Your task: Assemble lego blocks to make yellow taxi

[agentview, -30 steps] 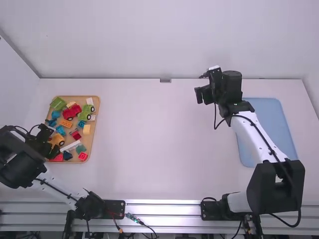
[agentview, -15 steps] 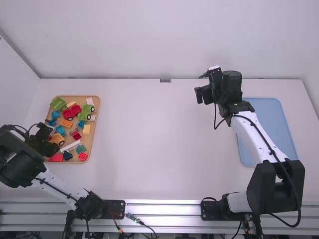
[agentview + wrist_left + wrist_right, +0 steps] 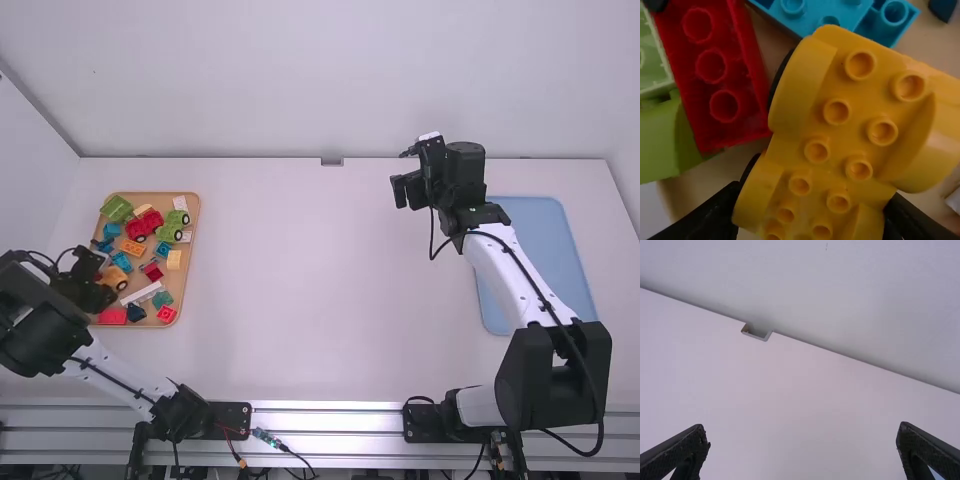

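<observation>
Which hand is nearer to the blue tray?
Right. The right hand is just left of the blue tray's far end; the left hand is across the table at the yellow car base.

Here the table (image 3: 300,300) is watched from high behind, forward and down, its yellow block (image 3: 875,100) also caught close-up, downward past the left gripper (image 3: 99,283), its notched far edge (image 3: 840,355) also faced, farther off, beyond the right gripper (image 3: 408,190).

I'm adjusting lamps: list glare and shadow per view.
High view: even light, bright shine on the metal rail. Left wrist view: sheen on the yellow wheeled block, shade inside the red block. Right wrist view: flatly lit table, no hard shadows.
</observation>
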